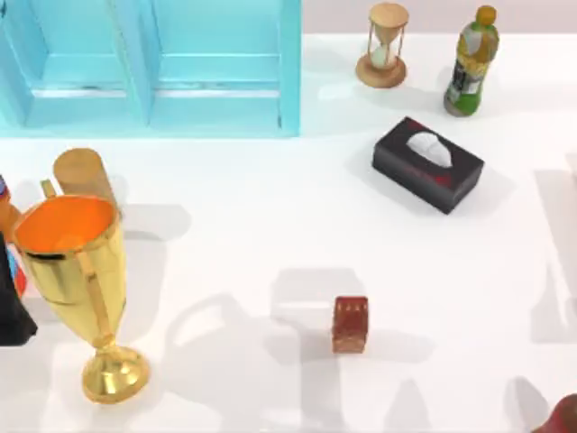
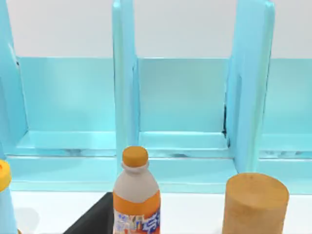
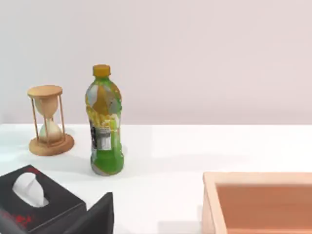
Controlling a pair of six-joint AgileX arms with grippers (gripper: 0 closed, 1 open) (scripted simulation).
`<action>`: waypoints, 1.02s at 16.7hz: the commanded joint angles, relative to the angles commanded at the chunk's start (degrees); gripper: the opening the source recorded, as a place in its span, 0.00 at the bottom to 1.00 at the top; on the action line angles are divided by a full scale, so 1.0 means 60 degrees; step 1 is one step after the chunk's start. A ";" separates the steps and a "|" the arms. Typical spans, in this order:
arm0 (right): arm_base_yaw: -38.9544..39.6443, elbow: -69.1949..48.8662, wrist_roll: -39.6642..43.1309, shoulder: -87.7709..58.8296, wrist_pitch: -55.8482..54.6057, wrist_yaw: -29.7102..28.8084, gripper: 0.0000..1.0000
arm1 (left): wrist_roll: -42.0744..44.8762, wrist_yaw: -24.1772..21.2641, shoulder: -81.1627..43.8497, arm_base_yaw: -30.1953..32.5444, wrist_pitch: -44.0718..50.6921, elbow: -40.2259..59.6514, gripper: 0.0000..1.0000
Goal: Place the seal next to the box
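Seal: the small reddish-brown stamp block (image 1: 350, 324) stands upright and alone on the white table (image 1: 270, 207), near the front edge and a little right of centre, with nothing touching it.
Box: the black tissue box (image 1: 428, 164) sits angled toward the back right, white tissue at its top slot and red marking on its side; it is well apart from the seal. In the right wrist view it appears low in the frame (image 3: 36, 207).
Cabinet: a large light-blue cabinet (image 1: 153, 63) fills the back left, its open compartments seen from the left wrist view (image 2: 180, 97).
Trophy: a golden cup (image 1: 81, 280) stands at the front left.
Hourglass: a wooden timer (image 1: 385, 45) stands at the back, left of a green bottle (image 1: 471, 61).
Other items: an orange-capped bottle (image 2: 136, 195) and a wooden cylinder (image 2: 254, 204) stand before the cabinet; a wooden tray (image 3: 258, 202) lies on the table in the right wrist view.
Left claw: cannot tell how its fingers stand.
Right claw: cannot tell either.
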State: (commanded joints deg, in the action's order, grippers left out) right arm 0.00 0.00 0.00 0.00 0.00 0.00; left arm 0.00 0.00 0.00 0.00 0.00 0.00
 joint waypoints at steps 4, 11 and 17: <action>0.0274 -0.0293 -0.0221 -0.0290 0.0221 -0.0005 1.00 | 0.0000 0.0000 0.0000 0.0000 0.0000 0.0000 1.00; 0.3028 -0.4117 -0.2649 -0.4440 0.3003 -0.0099 1.00 | 0.0000 0.0000 0.0000 0.0000 0.0000 0.0000 1.00; 0.5607 -0.8839 -0.5131 -1.0491 0.6655 -0.0212 1.00 | 0.0000 0.0000 0.0000 0.0000 0.0000 0.0000 1.00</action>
State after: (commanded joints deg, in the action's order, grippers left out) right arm 33.64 -53.03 -30.78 -62.94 39.93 -1.27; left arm 0.00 0.00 0.00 0.00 0.00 0.00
